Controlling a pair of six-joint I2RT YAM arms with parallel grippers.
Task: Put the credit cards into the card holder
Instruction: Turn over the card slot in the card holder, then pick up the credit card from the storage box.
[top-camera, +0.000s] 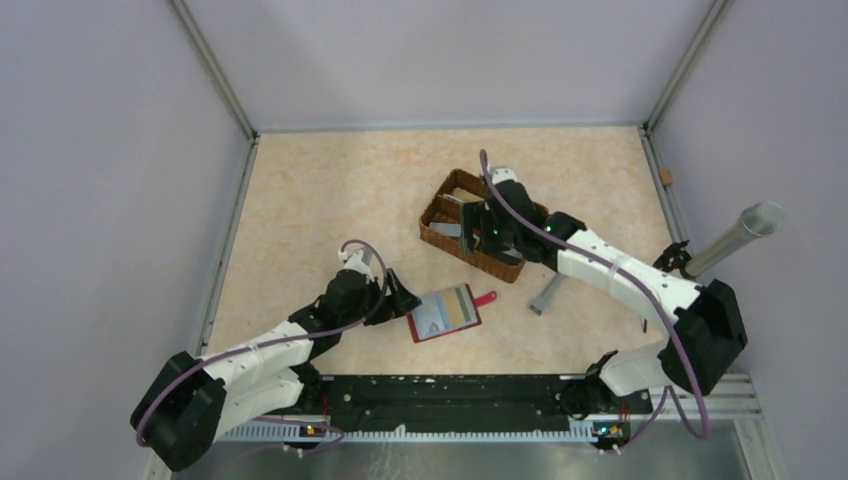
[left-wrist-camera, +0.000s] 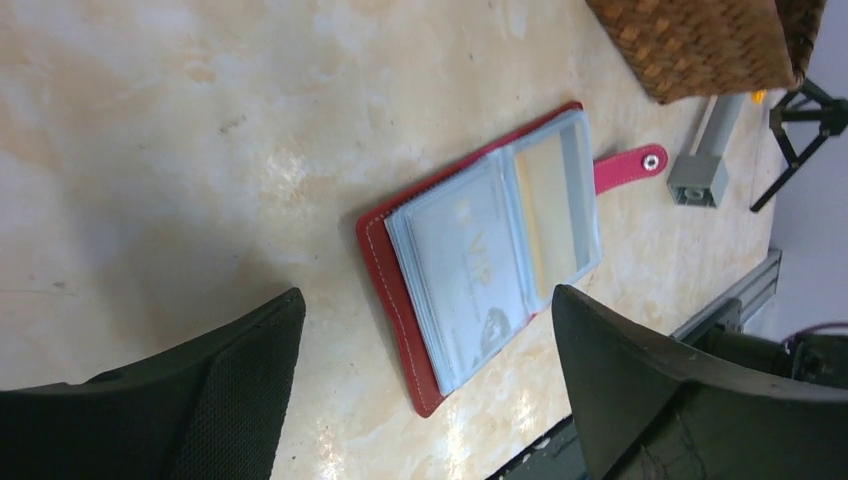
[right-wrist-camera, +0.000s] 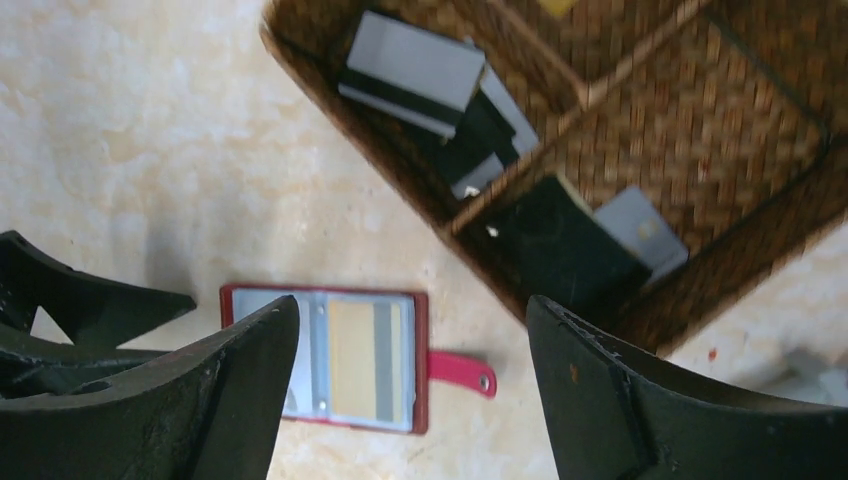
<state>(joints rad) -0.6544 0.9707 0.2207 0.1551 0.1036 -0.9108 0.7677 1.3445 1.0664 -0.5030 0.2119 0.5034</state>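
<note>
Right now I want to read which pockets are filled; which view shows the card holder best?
Left wrist: the card holder lies open, close and unblocked, clear pockets legible. Top view shows it small; the right wrist view shows it partly behind the right gripper.

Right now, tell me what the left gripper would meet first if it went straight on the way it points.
Most likely the card holder: it lies open on the table just ahead of the left gripper, centred between its open, empty jaws. Depth is unclear, so it might touch the table first.
</note>
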